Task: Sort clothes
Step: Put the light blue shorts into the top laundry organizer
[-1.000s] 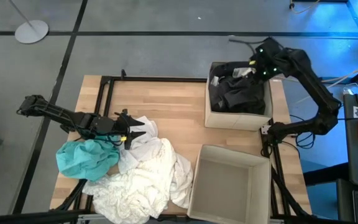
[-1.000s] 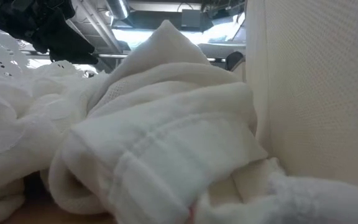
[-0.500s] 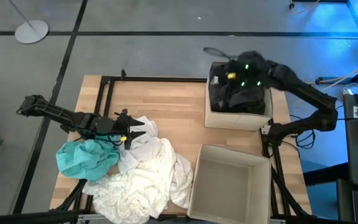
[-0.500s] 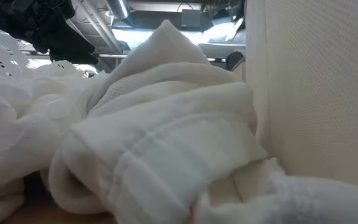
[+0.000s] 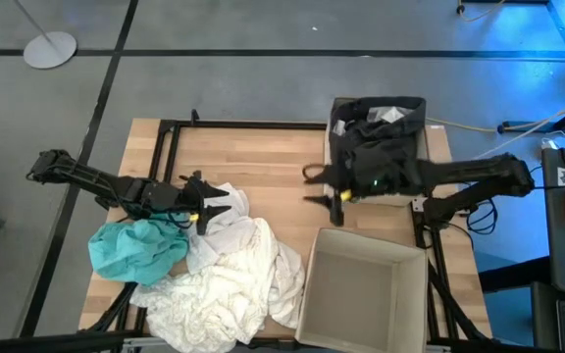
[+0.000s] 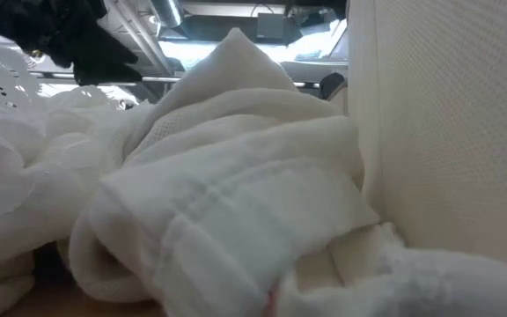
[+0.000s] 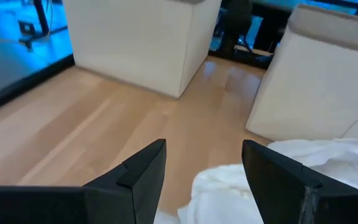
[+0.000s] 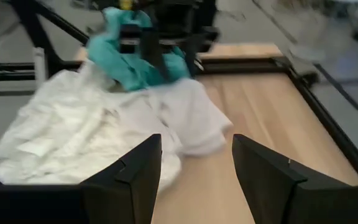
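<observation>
— Where are the clothes lying?
— We are noting the white pile (image 5: 229, 270) and teal garment (image 5: 135, 247) at the table's left; dark ones fill the far box (image 5: 376, 142).
— Handling?
— We are judging them soft and limp; pinch a raised fold. Left gripper (image 5: 214, 203) and right gripper (image 5: 324, 186) are both gaping, empty.

- Both arms are dark, near black, built of slim jointed links.
- The left gripper (image 5: 216, 205) has two dark, pointed fingers (image 7: 143, 168) with flat, angular faces, and a small yellow mark near their base.
- The right gripper (image 5: 324, 186) has matching dark wedge-shaped fingers (image 8: 261, 167).
- A small green light glows on the right arm's wrist.
- Thin dark cables trail by the right arm's base.
</observation>
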